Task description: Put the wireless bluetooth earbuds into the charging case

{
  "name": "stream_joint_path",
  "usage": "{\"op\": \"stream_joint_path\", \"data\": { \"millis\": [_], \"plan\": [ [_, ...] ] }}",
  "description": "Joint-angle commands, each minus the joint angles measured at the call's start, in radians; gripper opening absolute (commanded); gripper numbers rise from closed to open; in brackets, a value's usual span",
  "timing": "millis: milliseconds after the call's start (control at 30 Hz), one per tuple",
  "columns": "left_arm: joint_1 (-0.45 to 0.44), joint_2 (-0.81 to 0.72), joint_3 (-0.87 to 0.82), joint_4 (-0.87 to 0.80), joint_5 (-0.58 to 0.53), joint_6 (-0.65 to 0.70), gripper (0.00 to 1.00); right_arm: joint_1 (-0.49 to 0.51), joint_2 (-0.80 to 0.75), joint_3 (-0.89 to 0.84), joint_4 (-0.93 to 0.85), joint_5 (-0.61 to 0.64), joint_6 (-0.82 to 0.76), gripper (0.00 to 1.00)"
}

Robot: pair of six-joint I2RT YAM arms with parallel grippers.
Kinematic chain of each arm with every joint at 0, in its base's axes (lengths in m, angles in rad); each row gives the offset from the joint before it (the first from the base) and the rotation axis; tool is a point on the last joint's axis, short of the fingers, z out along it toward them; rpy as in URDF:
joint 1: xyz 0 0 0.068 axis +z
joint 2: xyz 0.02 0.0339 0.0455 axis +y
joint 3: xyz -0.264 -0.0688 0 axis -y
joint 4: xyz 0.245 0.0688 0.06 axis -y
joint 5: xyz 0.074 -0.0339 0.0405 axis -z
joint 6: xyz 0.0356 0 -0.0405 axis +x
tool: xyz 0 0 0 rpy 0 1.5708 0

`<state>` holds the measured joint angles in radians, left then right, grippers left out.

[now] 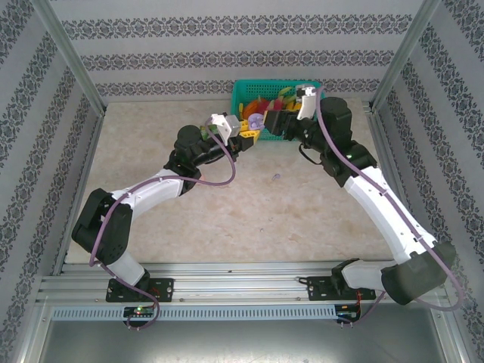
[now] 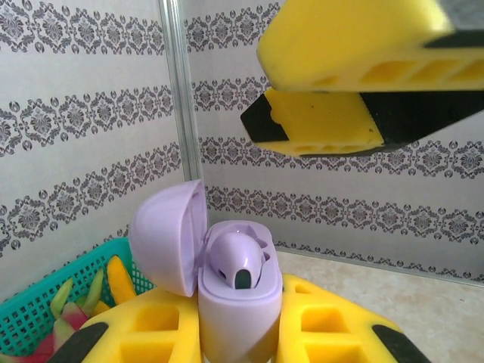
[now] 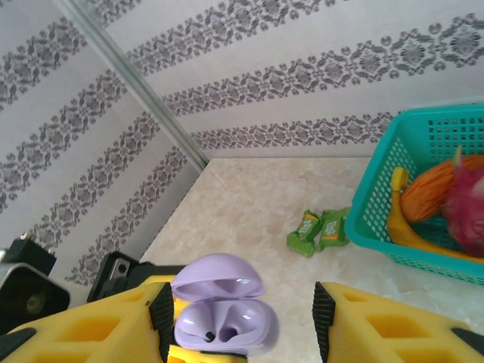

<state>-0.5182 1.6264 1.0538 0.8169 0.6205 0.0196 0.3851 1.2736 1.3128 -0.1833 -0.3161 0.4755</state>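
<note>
In the top view, a tiny lilac bud (image 1: pixel 276 176) lies alone on the pale marbled desk (image 1: pixel 227 219) near the middle of the frame, well apart from both arms. Above it, the left gripper (image 1: pixel 243 134) and the right gripper (image 1: pixel 274 125) come close together just in front of a teal plastic mesh basket (image 1: pixel 249 89).

In the left wrist view, the left gripper's yellow fingers (image 2: pixel 144 333) are closed on the base of a round lilac plastic charging case (image 2: pixel 238 310) at the bottom centre. The case stands upright with its lid swung open to the left. One lilac plastic earbud (image 2: pixel 238 265) sits in a socket inside it. The right gripper's fingers hang at the upper right, above the case and apart from it.

In the right wrist view, the right gripper's yellow fingers (image 3: pixel 393 325) are spread wide along the lower edge. The open case lies between them, and they grip nothing. Farther off, two small green wrapped packets lie on the desk just beside the basket, which holds toy fruit (image 3: pixel 431 197).
</note>
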Motion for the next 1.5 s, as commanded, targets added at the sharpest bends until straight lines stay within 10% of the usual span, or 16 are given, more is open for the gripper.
{"op": "stream_joint_path", "data": {
  "millis": [0, 633, 1467],
  "plan": [
    [-0.014, 0.001, -0.032, 0.086, 0.006, 0.013, 0.00, -0.024, -0.045, -0.032, 0.009, -0.003, 0.067, 0.53],
    [0.029, -0.022, -0.114, 0.167, 0.129, -0.027, 0.00, -0.111, -0.098, -0.194, -0.147, 0.113, 0.095, 0.54],
    [0.078, -0.041, -0.206, 0.271, -0.063, -0.118, 0.00, 0.020, 0.540, 0.024, -0.450, 0.420, 0.486, 0.53]
  ]
}}
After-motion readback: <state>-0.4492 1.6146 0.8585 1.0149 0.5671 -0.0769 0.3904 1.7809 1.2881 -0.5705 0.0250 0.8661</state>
